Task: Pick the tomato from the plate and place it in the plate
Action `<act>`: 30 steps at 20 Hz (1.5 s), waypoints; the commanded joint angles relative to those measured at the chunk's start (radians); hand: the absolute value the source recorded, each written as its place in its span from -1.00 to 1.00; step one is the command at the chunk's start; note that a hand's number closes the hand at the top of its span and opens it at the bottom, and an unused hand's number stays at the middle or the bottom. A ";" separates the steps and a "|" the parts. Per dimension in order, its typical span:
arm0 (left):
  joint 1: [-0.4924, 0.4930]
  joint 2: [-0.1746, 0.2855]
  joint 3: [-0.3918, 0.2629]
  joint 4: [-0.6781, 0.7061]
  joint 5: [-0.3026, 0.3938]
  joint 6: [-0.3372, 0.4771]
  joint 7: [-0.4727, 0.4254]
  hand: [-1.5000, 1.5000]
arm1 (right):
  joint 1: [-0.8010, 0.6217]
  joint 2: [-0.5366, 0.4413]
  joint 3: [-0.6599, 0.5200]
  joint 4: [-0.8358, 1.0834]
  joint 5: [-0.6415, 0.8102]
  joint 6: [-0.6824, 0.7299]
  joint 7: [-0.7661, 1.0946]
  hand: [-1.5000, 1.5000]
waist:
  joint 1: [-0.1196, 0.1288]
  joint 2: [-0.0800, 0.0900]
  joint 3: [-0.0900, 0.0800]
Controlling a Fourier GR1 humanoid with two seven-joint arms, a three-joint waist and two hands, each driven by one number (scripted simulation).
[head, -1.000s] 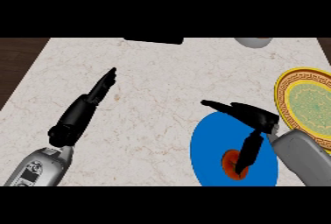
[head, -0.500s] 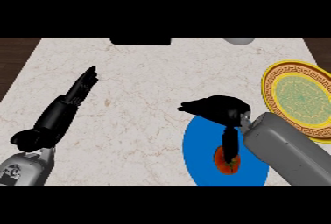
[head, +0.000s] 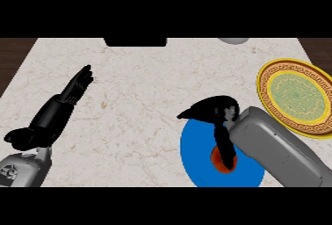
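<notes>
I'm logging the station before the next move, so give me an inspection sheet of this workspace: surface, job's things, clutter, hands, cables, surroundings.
Surface: pale veined marble counter.
Job's things: red tomato on the round blue plate, partly hidden by the right hand; round yellow patterned plate at the right, nothing on it.
Clutter: black block and grey rounded object at the far edge, both cut off.
Hands: left hand open, resting at the left; right hand over the tomato, grasp cannot be told.
Cables: nothing seen.
Surroundings: dark brown area beyond the counter's far corners.
</notes>
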 commanded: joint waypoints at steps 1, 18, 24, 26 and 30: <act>-0.008 0.019 0.030 -0.023 0.015 -0.028 0.027 0.00 | -0.069 0.068 -0.021 0.052 -0.085 0.134 0.202 -1.00 | 0.003 0.000 0.000; 0.043 -0.053 0.068 -0.045 -0.044 -0.074 0.007 0.00 | -0.098 0.075 -0.129 0.205 0.009 0.222 0.158 -1.00 | 0.004 0.005 0.002; 0.063 -0.047 0.092 -0.057 -0.060 -0.099 0.008 0.00 | -0.017 0.058 -0.093 0.160 0.068 0.258 0.121 -1.00 | 0.003 0.004 0.002; 0.030 -0.074 0.078 -0.054 -0.076 -0.090 0.048 0.00 | -0.044 0.103 -0.083 0.226 0.125 0.245 0.066 -1.00 | 0.008 0.006 0.002; 0.105 -0.046 0.125 -0.069 -0.042 -0.139 -0.003 0.00 | 0.074 0.052 -0.038 0.153 0.168 0.244 0.048 -1.00 | 0.007 0.005 0.002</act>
